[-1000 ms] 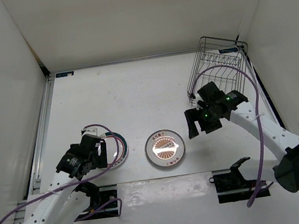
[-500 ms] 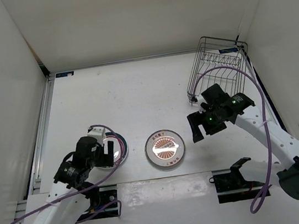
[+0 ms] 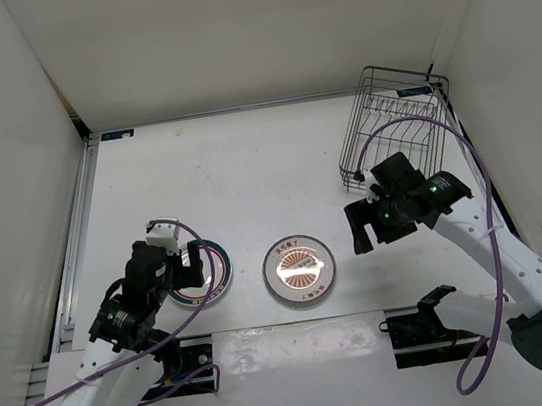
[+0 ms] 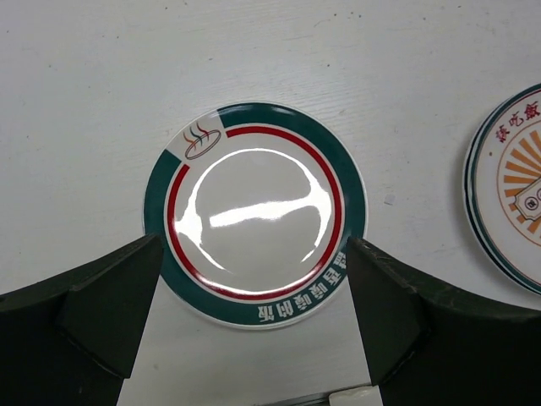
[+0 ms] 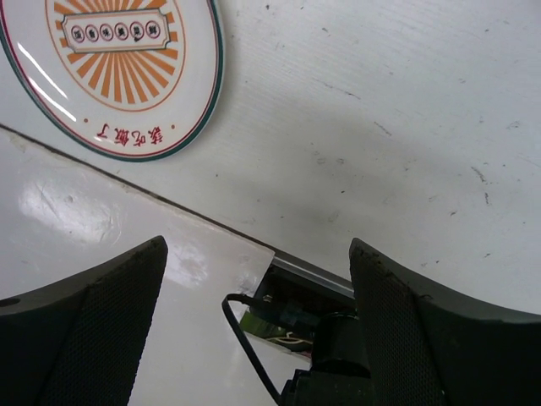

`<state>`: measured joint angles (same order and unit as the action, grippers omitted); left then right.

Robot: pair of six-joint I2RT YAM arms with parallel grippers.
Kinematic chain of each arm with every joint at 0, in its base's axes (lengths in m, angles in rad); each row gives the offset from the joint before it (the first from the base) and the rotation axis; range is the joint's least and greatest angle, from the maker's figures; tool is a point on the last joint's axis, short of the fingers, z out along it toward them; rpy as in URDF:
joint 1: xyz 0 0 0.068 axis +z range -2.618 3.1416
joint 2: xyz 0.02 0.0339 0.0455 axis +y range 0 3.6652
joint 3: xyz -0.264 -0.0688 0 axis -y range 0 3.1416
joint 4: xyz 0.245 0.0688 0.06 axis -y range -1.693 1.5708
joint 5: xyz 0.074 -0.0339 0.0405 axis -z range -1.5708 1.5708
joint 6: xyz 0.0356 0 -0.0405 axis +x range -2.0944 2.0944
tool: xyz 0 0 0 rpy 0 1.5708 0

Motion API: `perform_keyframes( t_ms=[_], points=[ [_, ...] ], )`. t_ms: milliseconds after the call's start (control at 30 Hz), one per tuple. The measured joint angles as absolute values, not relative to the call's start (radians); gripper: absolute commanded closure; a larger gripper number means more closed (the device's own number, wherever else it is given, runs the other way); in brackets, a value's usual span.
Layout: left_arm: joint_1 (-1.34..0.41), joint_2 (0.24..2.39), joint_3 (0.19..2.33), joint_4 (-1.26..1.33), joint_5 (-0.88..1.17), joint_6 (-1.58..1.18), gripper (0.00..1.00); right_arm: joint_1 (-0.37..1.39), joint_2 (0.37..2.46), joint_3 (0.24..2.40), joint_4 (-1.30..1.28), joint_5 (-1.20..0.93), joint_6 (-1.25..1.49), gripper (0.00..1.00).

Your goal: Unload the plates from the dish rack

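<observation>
The dark thin-wire rectangular dish rack (image 3: pixel 401 107) stands at the far right of the white table (image 3: pixel 247 176), and I can make out no plate between its prongs. The round white plate with green and pink rim rings (image 4: pixel 254 203) lies flat near the front left. The round orange-sunburst plate with a dark rim (image 3: pixel 299 269) lies flat just beside it. Whether a second sunburst plate sits beneath it I cannot tell. The left hand (image 4: pixel 254 239) hovers over the ringed plate, fingers spread wide and empty. The right hand (image 5: pixel 258 245) hangs wide open and empty between the sunburst plate and the rack. Unloading looks all but finished; the next move calls for checking the rack, then drawing both arms clear
</observation>
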<state>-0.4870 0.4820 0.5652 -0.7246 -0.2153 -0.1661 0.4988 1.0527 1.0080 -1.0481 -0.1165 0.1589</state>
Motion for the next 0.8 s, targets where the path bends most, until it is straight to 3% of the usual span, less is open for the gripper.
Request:
perform_keyframes(
  t_ms=[233, 500, 800],
  points=[
    [-0.487, 0.442, 0.503, -0.667, -0.355, -0.184, 0.0, 0.499, 1.026, 1.045, -1.043, 0.011, 0.214, 0.1],
    [-0.487, 0.24, 0.151, -0.278, -0.381, -0.001, 0.0, 0.499, 0.965, 1.045, -1.056, 0.08, 0.263, 0.1],
    [-0.487, 0.317, 0.045, 0.011, -0.376, 0.158, 0.0, 0.499, 0.893, 1.032, -1.08, 0.088, 0.279, 0.1]
  ],
)
